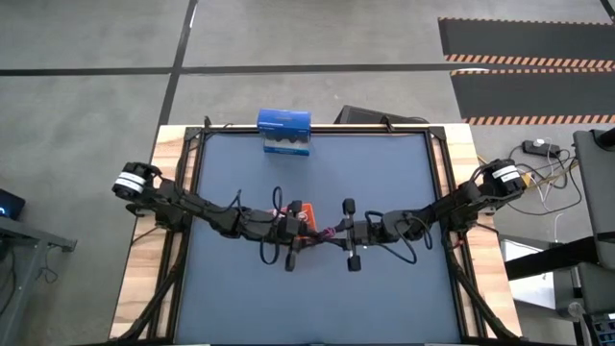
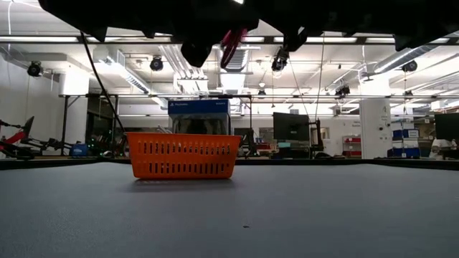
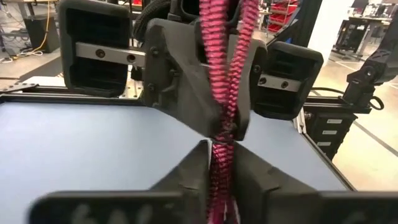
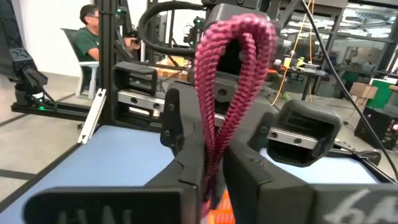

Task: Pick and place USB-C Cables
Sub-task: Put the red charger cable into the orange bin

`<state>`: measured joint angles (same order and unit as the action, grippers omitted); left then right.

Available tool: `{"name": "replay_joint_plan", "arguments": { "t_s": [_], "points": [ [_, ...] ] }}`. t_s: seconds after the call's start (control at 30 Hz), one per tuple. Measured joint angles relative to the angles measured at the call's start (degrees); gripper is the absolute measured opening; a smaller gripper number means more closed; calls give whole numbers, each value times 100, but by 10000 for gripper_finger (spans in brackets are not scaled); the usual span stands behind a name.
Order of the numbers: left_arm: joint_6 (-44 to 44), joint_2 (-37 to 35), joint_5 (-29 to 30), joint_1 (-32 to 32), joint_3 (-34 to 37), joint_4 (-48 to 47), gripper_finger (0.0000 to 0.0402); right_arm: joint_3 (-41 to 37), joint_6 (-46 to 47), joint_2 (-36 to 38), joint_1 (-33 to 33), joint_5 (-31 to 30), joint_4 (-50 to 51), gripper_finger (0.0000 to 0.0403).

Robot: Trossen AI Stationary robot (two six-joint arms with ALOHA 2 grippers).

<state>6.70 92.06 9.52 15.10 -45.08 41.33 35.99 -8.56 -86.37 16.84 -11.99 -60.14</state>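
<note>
A red braided USB-C cable [image 3: 222,74] is held up in the air between my two grippers, which meet tip to tip over the middle of the table. My left gripper [image 3: 219,158] and my right gripper [image 4: 212,171] are both shut on it. In the high view the cable [image 1: 323,234] shows between the left gripper [image 1: 309,231] and the right gripper [image 1: 334,233]. The orange tray [image 2: 183,155] stands on the table mat below them, partly hidden under the left gripper in the high view [image 1: 306,209]. My left gripper pinches the bundled red strands [image 3: 217,177] between its two fingers, coming in about level from the table's left. The cable is lifted clear of the table and its strands rise past the fingers. My right gripper pinches the red cable below its loop [image 4: 210,158] between its two fingers, coming in about level from the table's right. The loop [image 4: 233,37] stands up above the fingers, clear of the table.
A blue box [image 1: 284,132] sits at the table's far edge. Black frame rails [image 1: 437,183] run along the mat's sides. A person [image 4: 87,37] sits in the room beyond the table. Bare mat [image 2: 287,215] lies in front of the tray.
</note>
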Motion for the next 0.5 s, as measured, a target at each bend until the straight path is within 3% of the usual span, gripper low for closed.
{"name": "replay_joint_plan", "arguments": {
  "t_s": [0.1, 0.27, 0.5],
  "points": [
    [26, -1, -7, -1, 12, -35, 11, 0, 19, 0, -1, -25, -4, 68],
    [35, -8, -7, -1, 13, -59, 16, 0, 15, 76, 0, -213, 84, 113],
    [264, -317, 130, -1, -22, -1234, 10, 0, 120, 732, 0, -357, 1121, 151]
  ]
}}
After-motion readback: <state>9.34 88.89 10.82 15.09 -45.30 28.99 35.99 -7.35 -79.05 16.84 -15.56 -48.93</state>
